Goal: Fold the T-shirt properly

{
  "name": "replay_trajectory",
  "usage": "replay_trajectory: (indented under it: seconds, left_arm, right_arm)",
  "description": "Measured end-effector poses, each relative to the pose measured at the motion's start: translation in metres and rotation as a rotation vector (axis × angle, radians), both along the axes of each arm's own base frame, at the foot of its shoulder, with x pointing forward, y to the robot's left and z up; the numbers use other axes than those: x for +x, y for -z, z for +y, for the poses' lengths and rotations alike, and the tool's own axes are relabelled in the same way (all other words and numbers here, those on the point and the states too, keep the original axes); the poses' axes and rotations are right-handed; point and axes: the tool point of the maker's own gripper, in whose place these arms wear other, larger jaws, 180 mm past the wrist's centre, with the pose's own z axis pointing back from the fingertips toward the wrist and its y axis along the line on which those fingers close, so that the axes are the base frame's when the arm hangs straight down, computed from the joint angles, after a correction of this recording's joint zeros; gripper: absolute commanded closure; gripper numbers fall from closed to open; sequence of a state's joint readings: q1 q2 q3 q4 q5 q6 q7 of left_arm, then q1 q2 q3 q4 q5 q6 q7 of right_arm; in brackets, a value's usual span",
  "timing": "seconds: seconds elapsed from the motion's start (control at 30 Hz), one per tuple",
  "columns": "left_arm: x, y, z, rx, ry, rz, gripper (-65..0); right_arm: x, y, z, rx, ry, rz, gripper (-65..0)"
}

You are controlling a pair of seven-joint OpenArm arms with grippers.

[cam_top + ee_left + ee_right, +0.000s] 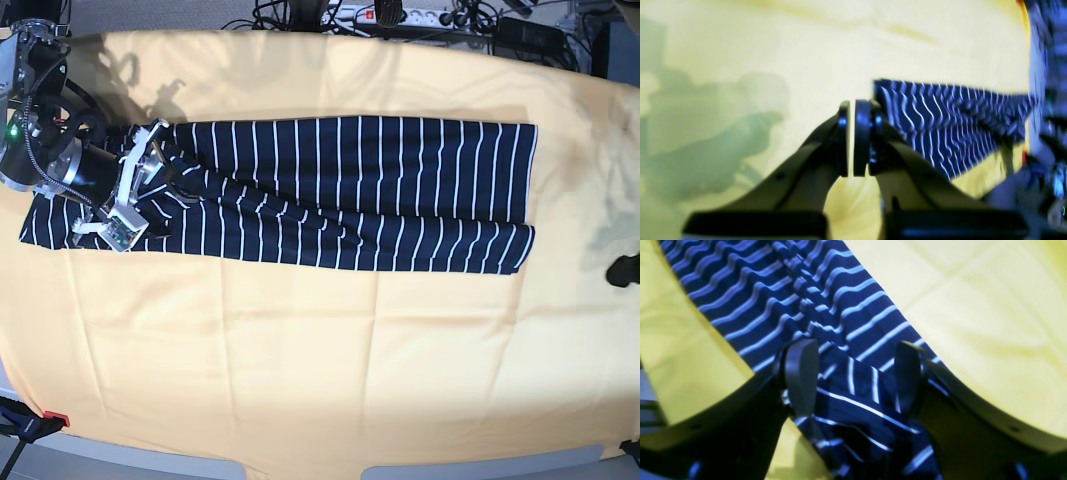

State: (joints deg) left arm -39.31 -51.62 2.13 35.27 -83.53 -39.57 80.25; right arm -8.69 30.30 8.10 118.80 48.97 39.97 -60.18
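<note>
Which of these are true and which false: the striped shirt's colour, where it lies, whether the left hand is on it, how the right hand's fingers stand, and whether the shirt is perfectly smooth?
1. The shirt is dark navy with white stripes. True.
2. The shirt lies on a plain red cloth. False: the cloth beneath it is yellow.
3. The left hand is pressing on the shirt. False: it is off to the side, away from the shirt.
4. The right hand has its fingers apart. True.
5. The shirt is perfectly smooth. False: creases run along it.
</note>
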Motion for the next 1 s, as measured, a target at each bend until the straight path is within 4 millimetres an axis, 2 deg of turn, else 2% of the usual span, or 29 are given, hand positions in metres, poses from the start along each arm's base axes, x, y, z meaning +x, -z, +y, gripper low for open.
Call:
replay_trajectory:
  seconds: [0.07, 0.17, 0.23, 0.3, 0.47, 0.6, 0.67, 0.73, 0.8, 0.83, 0.93, 1.0]
  left_arm:
    - [0.008, 0.012, -0.033, -0.015, 0.079, 0.005, -12.7]
    - [0.01, 0.029, -0.083, -0.007, 0.227, 0.03, -20.0]
    - [0.008, 0.034, -0.106, 0.014, 0.313, 0.036, -20.5]
    - [0.005, 0.034, -0.119, 0.044, 0.383, 0.036, -20.6]
    - [-0.008, 0.041, -0.141, 0.111, 0.517, 0.057, -20.8]
    - [-0.028, 0.074, -0.136, 0.263, 0.61, 0.169, -21.2]
    - [-0.032, 0.085, -0.135, 0.319, 0.644, 0.2, -21.2]
    - [-0.028, 0.088, -0.138, 0.361, 0.659, 0.186, -20.9]
    - [-0.008, 0.088, -0.144, 0.394, 0.628, 0.092, -20.1]
    - [0.0, 0.089, -0.149, 0.401, 0.617, 0.051, -17.5]
    - [0.015, 0.085, -0.159, 0.383, 0.584, -0.044, -4.0]
    - [0.016, 0.084, -0.157, 0.382, 0.577, -0.051, 0.0]
  right_arm:
    - [0.004, 0.006, -0.012, -0.073, 0.034, -0.005, -37.7]
    - [0.009, 0.008, -0.031, -0.148, 0.087, -0.013, -37.7]
    - [0.015, 0.005, -0.051, -0.195, 0.153, -0.03, -37.7]
    - [0.021, -0.004, -0.066, -0.193, 0.216, -0.051, -37.7]
    - [0.027, -0.019, -0.087, -0.145, 0.297, -0.082, -37.7]
    - [0.027, -0.019, -0.088, -0.129, 0.302, -0.076, -37.7]
    - [0.027, -0.019, -0.088, -0.129, 0.302, -0.077, -37.7]
    - [0.027, -0.019, -0.087, -0.128, 0.301, -0.076, -37.7]
    - [0.023, -0.016, -0.086, -0.123, 0.299, -0.069, -37.7]
    - [0.021, -0.012, -0.087, -0.125, 0.301, -0.056, -37.7]
    - [0.014, -0.004, -0.086, -0.126, 0.299, -0.03, -37.7]
    - [0.01, -0.001, -0.086, -0.127, 0.298, -0.017, -37.7]
